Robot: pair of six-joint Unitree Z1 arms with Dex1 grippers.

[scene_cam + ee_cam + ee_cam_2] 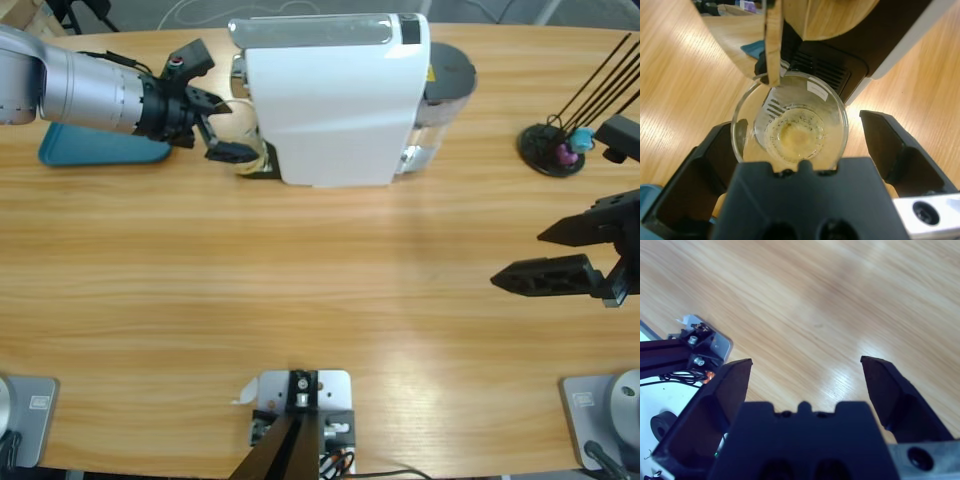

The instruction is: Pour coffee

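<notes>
Jaws wide around tumbler (790, 122), coffee (794, 136) visible from left wrist only

Coffee machine (335, 100) walls tumbler (790, 127) on the right, bare table (300, 290) open between arms

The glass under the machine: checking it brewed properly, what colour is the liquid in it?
Pale tan-brown coffee, shallow in the clear glass; best seen in the left wrist view.
</notes>
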